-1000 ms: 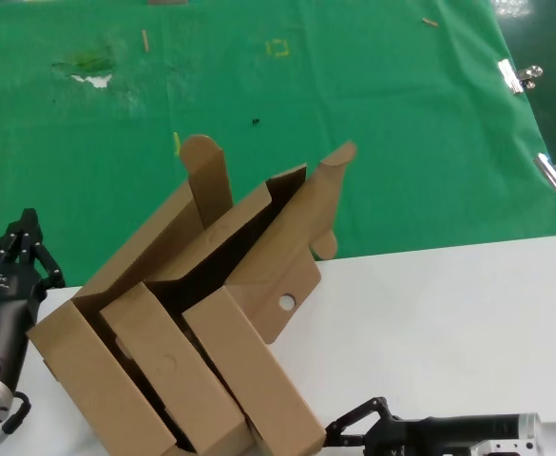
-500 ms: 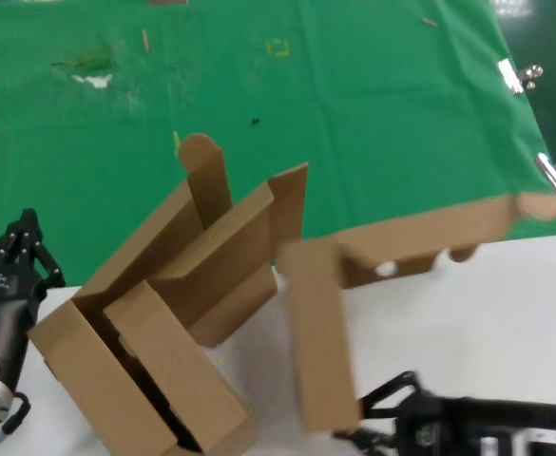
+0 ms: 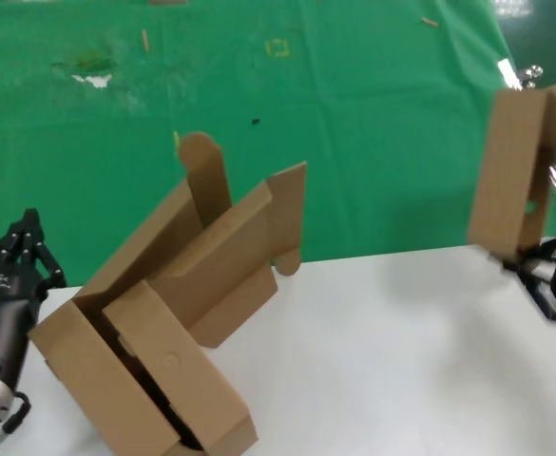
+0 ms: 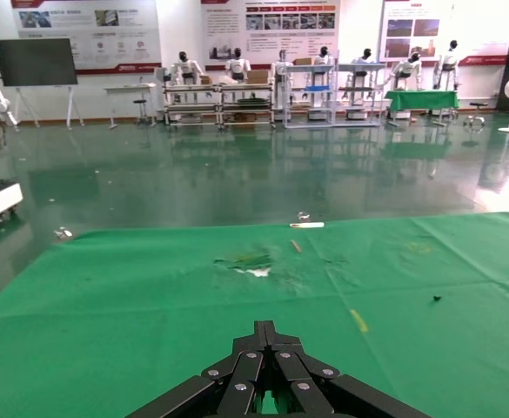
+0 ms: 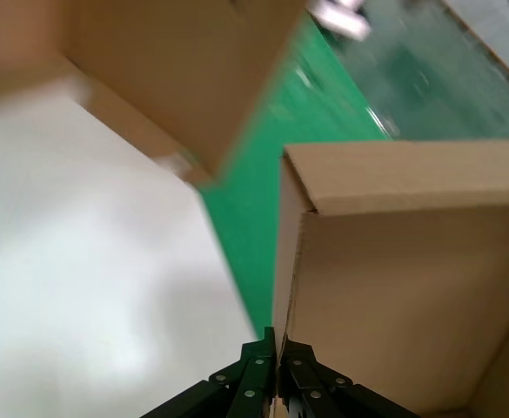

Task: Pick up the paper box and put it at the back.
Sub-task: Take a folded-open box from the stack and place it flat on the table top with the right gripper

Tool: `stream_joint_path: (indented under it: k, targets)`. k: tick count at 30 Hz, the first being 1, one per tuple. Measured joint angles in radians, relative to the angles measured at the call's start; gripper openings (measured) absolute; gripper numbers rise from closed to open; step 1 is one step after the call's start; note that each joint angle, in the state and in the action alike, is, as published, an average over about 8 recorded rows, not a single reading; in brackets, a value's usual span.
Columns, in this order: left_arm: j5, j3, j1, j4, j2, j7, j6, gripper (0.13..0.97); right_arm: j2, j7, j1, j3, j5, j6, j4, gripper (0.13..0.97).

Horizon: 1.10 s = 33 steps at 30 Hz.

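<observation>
Right gripper (image 5: 276, 366) pinches shut on one thin wall of paper box (image 3: 511, 176): light, flimsy cardboard, likely to swing; left gripper (image 4: 267, 348) closed, idle

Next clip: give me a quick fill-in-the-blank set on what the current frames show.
1. The right end effector holds the paper box by its ____ edge.
2. The box hangs above the ____ edge of the green cloth.
3. The left end effector is ____.

Missing words: bottom; right; shut
</observation>
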Motion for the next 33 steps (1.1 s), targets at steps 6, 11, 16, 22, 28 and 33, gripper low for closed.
stream_joint_path:
  k: [6,11,16,22,28,33]
  targets:
    - [0.0,0.0,0.0,0.0,0.0,0.0,0.0,0.14,-0.092,0.112,0.283,-0.147,-0.282,0.059,-0.186,0.138]
    - [0.0,0.0,0.0,0.0,0.0,0.0,0.0,0.14,-0.206,0.147,0.525,-0.283,-0.526,0.008,-0.355,0.138]
    - [0.0,0.0,0.0,0.0,0.0,0.0,0.0,0.14,-0.31,0.197,0.746,-0.417,-0.727,-0.1,-0.539,0.138]
    - [0.0,0.0,0.0,0.0,0.0,0.0,0.0,0.14,-0.432,0.204,0.986,-0.551,-0.86,-0.227,-0.795,0.138]
    - [0.0,0.0,0.0,0.0,0.0,0.0,0.0,0.14,-0.53,0.212,1.158,-0.63,-0.901,-0.308,-0.991,0.137]
    - [0.0,0.0,0.0,0.0,0.0,0.0,0.0,0.14,-0.589,0.253,1.24,-0.676,-0.914,-0.362,-1.089,0.137]
